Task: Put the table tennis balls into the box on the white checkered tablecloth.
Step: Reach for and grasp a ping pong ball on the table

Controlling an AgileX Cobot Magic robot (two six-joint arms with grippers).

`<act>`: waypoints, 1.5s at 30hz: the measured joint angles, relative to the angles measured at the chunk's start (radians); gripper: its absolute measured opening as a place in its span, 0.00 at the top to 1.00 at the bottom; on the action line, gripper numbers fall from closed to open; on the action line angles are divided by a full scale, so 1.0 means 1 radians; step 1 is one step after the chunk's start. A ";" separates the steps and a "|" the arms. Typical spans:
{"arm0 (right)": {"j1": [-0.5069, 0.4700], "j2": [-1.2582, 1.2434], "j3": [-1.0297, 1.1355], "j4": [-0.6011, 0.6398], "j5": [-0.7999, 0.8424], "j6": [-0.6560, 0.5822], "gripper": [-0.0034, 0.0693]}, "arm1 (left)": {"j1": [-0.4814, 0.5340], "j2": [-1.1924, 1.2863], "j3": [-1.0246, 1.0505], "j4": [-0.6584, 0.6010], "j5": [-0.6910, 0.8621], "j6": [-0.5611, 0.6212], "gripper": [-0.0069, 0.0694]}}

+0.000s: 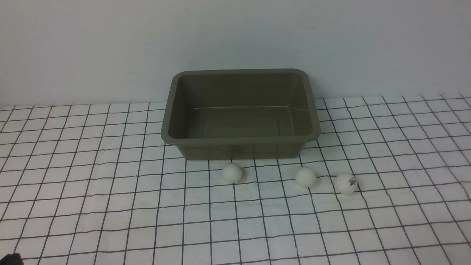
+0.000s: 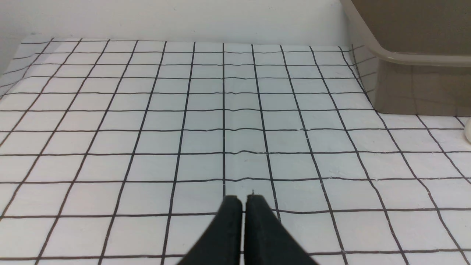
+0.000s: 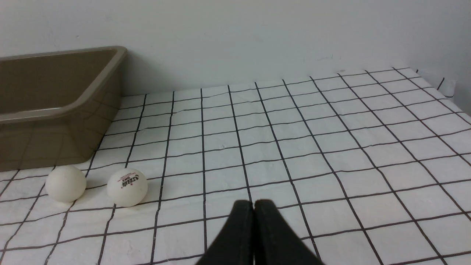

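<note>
The olive-brown box (image 1: 241,140) stands empty at the back middle of the white checkered tablecloth (image 1: 110,206). Three white table tennis balls lie in a row in front of it: one (image 1: 232,172) at its front wall, one (image 1: 305,177) to the right, and one with a red-and-dark logo (image 1: 346,183) furthest right. In the right wrist view the plain ball (image 3: 66,183) and the logo ball (image 3: 127,187) lie near the box (image 3: 55,132). My right gripper (image 3: 254,204) is shut and empty. My left gripper (image 2: 243,199) is shut and empty, away from the box (image 2: 415,84).
A plain white wall rises right behind the box. The cloth is slightly wrinkled and spreads wide on both sides. A dark bit of the left arm (image 1: 11,259) shows at the bottom left corner of the front view.
</note>
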 joint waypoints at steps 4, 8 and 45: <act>0.000 0.000 0.000 0.000 0.000 0.000 0.98 | 0.000 0.000 0.000 0.000 0.000 0.000 0.91; 0.000 0.000 0.000 0.000 0.000 0.000 0.98 | 0.000 0.000 0.000 0.000 0.000 0.000 0.91; 0.000 0.000 0.002 0.313 -0.419 0.200 0.98 | -0.001 0.000 0.000 0.000 0.000 0.000 0.91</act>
